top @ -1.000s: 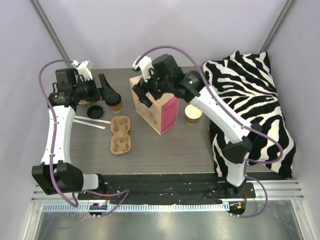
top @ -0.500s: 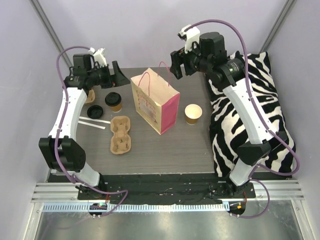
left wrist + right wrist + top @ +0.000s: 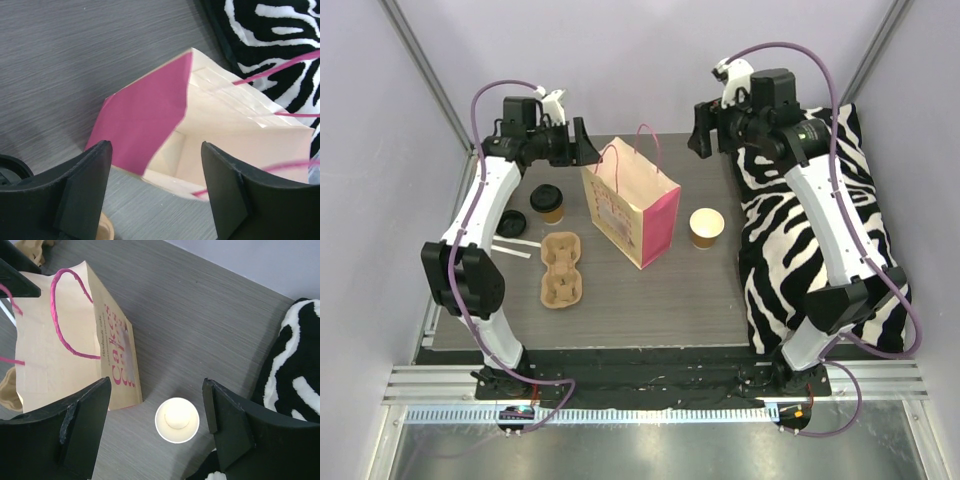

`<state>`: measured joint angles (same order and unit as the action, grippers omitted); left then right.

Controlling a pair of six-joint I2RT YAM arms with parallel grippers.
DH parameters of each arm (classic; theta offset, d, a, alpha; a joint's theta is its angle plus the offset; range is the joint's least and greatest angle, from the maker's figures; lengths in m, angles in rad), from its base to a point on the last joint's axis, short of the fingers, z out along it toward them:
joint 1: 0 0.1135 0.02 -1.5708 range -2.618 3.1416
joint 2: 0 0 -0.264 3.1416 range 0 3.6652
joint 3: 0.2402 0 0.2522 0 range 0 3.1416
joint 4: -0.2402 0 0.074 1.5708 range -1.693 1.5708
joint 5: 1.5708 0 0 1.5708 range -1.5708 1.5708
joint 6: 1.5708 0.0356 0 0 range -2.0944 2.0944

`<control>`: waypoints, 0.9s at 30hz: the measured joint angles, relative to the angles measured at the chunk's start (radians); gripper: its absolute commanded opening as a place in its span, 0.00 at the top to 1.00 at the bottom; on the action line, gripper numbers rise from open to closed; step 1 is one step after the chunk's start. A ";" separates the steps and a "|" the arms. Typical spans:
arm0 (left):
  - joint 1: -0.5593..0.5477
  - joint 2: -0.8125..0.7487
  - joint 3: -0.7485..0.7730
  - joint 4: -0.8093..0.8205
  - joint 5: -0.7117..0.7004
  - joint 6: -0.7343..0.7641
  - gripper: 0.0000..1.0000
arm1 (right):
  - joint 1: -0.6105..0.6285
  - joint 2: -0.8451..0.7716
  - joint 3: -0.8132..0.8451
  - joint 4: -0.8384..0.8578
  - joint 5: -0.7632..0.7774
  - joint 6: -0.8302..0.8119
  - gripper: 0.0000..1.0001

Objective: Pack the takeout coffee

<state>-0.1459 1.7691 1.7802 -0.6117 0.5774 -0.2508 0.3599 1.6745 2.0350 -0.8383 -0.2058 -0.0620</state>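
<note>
A tan paper bag [image 3: 630, 205] with a pink side and pink handles stands open mid-table. A lidded coffee cup [image 3: 549, 202] stands to its left. An open, lidless cup [image 3: 707, 227] stands to its right. A cardboard cup carrier [image 3: 561, 270] lies empty in front of the lidded cup. My left gripper [image 3: 585, 143] is open and empty, raised behind the bag's left side. Its wrist view looks into the bag's mouth [image 3: 235, 130]. My right gripper [image 3: 703, 130] is open and empty, raised at the back right. Its wrist view shows the bag [image 3: 65, 355] and the open cup [image 3: 177, 420] below.
A zebra-print cushion [image 3: 820, 220] fills the table's right side. A loose black lid [image 3: 510, 222] and a white strip [image 3: 505, 247] lie at the left, near the lidded cup.
My right gripper has left the bag's top and lifted back to the right. My left gripper has moved from beside the lidded cup to behind the bag.
</note>
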 measured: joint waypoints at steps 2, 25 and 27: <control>-0.003 0.018 0.004 -0.004 -0.004 0.008 0.38 | -0.021 -0.013 -0.005 -0.001 -0.008 0.005 0.19; -0.043 0.138 0.246 -0.350 0.210 0.340 0.93 | -0.062 -0.077 -0.101 -0.008 -0.360 0.088 0.08; -0.056 0.176 0.287 -0.406 0.224 0.373 0.93 | -0.062 -0.085 -0.118 -0.006 -0.421 0.113 0.08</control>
<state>-0.2016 1.9450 2.0674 -1.0176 0.8013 0.1223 0.2981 1.5890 1.9167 -0.8444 -0.6266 0.0505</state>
